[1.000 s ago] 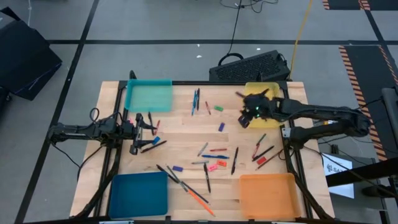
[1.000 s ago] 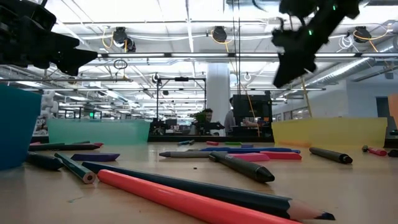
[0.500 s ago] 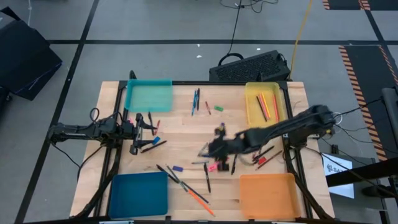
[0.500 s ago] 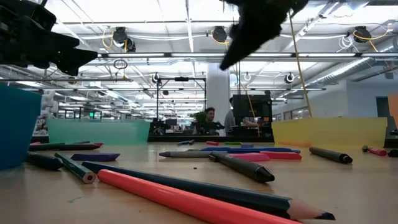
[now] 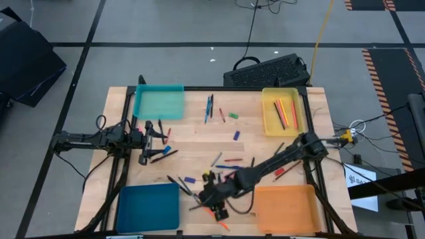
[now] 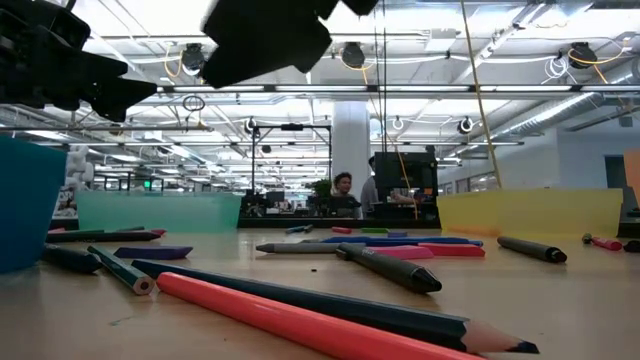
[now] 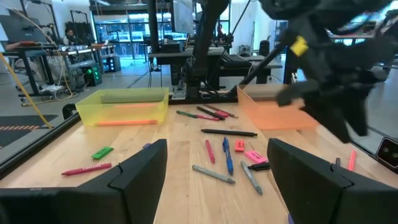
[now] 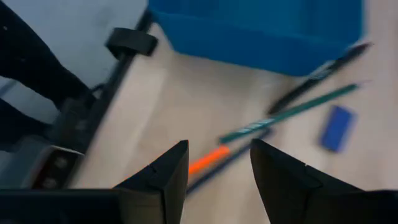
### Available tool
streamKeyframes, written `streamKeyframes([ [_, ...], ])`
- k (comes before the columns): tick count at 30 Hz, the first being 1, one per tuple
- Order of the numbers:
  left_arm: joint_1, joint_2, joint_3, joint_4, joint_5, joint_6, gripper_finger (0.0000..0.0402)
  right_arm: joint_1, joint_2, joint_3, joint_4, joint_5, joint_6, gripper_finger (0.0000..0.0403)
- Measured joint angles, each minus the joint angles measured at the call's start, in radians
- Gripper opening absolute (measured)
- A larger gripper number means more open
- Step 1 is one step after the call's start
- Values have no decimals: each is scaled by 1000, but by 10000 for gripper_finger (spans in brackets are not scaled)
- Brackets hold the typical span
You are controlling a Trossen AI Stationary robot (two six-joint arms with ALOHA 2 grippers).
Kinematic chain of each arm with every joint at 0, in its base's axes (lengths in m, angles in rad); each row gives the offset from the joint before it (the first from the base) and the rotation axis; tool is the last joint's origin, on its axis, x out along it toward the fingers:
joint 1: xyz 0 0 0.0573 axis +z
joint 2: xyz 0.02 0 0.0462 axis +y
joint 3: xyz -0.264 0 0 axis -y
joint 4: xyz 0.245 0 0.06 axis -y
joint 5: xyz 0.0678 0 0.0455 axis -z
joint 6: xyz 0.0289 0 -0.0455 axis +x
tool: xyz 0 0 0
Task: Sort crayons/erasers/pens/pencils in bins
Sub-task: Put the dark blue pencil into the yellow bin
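Note:
My right gripper (image 5: 211, 196) hangs open above the near middle of the table, just right of the dark blue bin (image 5: 147, 206). In its wrist view the fingers (image 8: 219, 149) stand over an orange pencil (image 8: 208, 160), touching nothing; a green pencil (image 8: 292, 112) and a blue eraser (image 8: 336, 127) lie beyond. Pens (image 5: 209, 106), crayons (image 5: 232, 160) and erasers (image 5: 229, 178) lie scattered on the wood. Pencils (image 5: 285, 113) lie in the yellow bin (image 5: 267, 113). My left gripper (image 5: 154, 139) waits open at the table's left, below the teal bin (image 5: 159, 101).
The orange bin (image 5: 285, 209) stands at the near right, beside my right arm (image 5: 292, 151), which stretches slantwise across the table. A long orange-red pencil (image 6: 300, 320) and a dark pencil (image 6: 390, 268) lie close to the low camera. A black case lies beyond the far edge.
My right gripper has swung from above the yellow bin at the far right across the table toward the near edge and the left, ending low over the pencils beside the dark blue bin. The left arm has kept still.

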Motion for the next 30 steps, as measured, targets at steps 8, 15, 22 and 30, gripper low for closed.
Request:
streamKeyframes([
  [8,0,0,0,0,0,0,278,88,102,36,-87,138,204,163],
  [15,0,0,0,0,0,0,278,109,143,36,-141,212,291,162],
  [22,0,0,0,0,0,0,278,123,141,-10,-124,212,289,162],
  [30,0,0,0,0,0,0,278,126,137,-86,-35,177,268,152],
])
